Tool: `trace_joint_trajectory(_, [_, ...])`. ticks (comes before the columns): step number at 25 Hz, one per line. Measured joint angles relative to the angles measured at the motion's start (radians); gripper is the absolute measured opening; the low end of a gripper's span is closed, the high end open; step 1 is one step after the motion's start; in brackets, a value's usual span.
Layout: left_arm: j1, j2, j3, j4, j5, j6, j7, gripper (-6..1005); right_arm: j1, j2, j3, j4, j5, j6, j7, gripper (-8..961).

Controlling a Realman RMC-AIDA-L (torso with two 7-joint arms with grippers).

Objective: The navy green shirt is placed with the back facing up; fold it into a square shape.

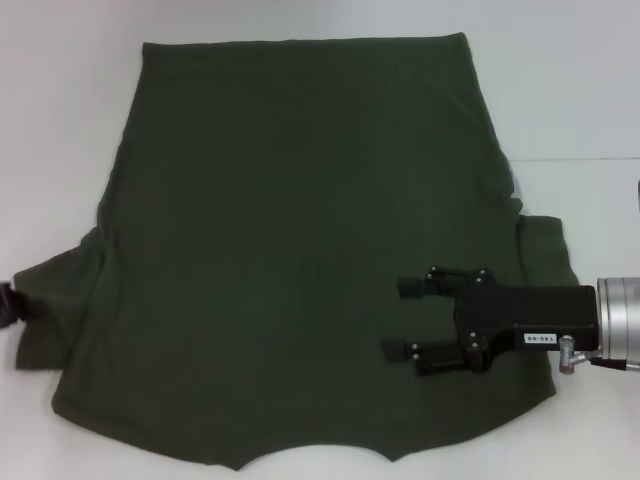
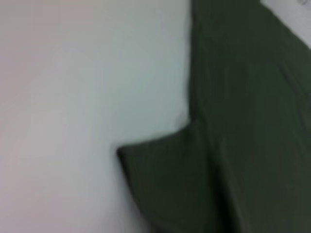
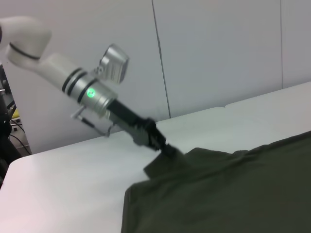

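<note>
The navy green shirt (image 1: pixel 300 250) lies spread flat on the white table (image 1: pixel 580 90), its straight hem at the far edge and its curved neckline at the near edge, one short sleeve sticking out to each side.

The right gripper (image 1: pixel 405 318) reaches in from the robot's right, over the shirt's near right part beside the right sleeve. Its two black fingers (image 1: pixel 415 286) are spread apart and hold nothing; dark fabric shows in the gap between them. The cloth stretches away from this claw on every side but the right, where the sleeve ends just beyond the gripper body. Whether the fingers touch the fabric cannot be told.

The left gripper (image 3: pixel 167 149) is at the tip of the shirt's left sleeve, seen in the right wrist view with its black end down on the raised sleeve edge. The rest of the shirt lies beyond it, toward the right arm. It has pinched the sleeve.
</note>
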Motion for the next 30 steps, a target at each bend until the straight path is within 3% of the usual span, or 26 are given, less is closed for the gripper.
trace_joint_trajectory(9, [-0.127,0.083,0.007,0.065,0.103,0.114,-0.092,15,-0.001,-0.003,0.002,-0.001,0.000,0.004,0.000,945])
trace_joint_trajectory(13, [-0.176,0.103,0.031,0.077,0.145,0.155,-0.148,16,-0.003,-0.003,0.001,-0.001,0.000,0.010,0.000,944])
trace_joint_trajectory(25, [-0.286,0.128,0.214,0.107,0.161,0.236,-0.327,16,-0.006,-0.004,0.007,-0.001,0.000,0.010,0.000,944])
trace_joint_trajectory(30, [-0.316,0.111,0.258,0.093,0.149,0.242,-0.367,15,-0.008,-0.004,0.007,-0.001,0.000,0.010,0.001,945])
